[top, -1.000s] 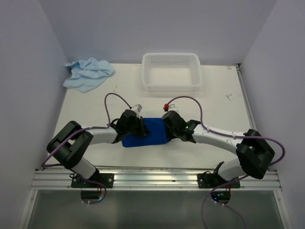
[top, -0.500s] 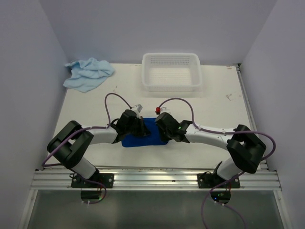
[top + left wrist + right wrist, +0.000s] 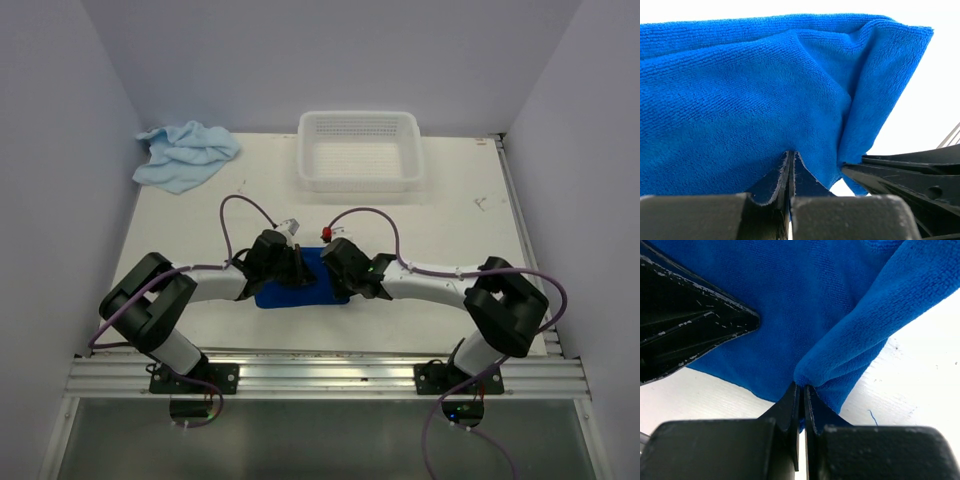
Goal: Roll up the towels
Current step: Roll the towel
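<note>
Top external: counter (image 3: 460,230) w/ white perforated basket (image 3: 360,183) at far edge. Pale blue towel (image 3: 185,152) crumpled left of basket, well apart. Dark royal blue towel (image 3: 300,294) lies on near side of basket, btwn both arms. Wrist cams: left claw (image 3: 790,160) shut over flat cloth & right claw (image 3: 801,390) pinched tight on its bunched cloth.
</note>
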Action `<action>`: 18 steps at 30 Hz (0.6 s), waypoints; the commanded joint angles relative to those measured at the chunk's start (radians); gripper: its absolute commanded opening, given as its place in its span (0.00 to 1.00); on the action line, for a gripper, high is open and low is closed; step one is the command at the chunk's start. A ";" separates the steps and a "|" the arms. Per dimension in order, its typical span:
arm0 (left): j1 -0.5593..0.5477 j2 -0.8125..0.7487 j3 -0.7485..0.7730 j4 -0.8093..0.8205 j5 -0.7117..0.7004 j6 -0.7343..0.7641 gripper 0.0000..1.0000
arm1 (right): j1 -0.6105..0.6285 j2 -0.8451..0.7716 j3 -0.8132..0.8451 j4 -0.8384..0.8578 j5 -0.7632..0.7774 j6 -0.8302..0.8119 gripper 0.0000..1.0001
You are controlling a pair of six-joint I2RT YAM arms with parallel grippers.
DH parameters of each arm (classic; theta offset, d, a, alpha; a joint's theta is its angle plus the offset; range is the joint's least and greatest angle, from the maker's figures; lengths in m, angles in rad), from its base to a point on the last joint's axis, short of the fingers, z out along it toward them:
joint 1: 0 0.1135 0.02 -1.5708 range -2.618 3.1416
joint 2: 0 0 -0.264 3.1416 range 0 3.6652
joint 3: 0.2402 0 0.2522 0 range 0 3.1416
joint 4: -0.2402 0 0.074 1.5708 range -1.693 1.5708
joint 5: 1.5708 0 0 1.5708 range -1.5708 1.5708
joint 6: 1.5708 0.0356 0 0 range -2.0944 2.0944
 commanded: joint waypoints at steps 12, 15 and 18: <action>0.003 -0.030 0.007 0.047 0.001 0.022 0.00 | 0.019 0.053 0.039 0.030 -0.033 0.003 0.18; 0.005 -0.060 0.007 0.039 0.000 0.020 0.00 | 0.017 0.044 0.024 0.041 -0.032 0.008 0.24; 0.008 -0.087 0.011 0.029 0.004 0.019 0.00 | 0.019 0.044 0.019 0.042 -0.033 0.008 0.29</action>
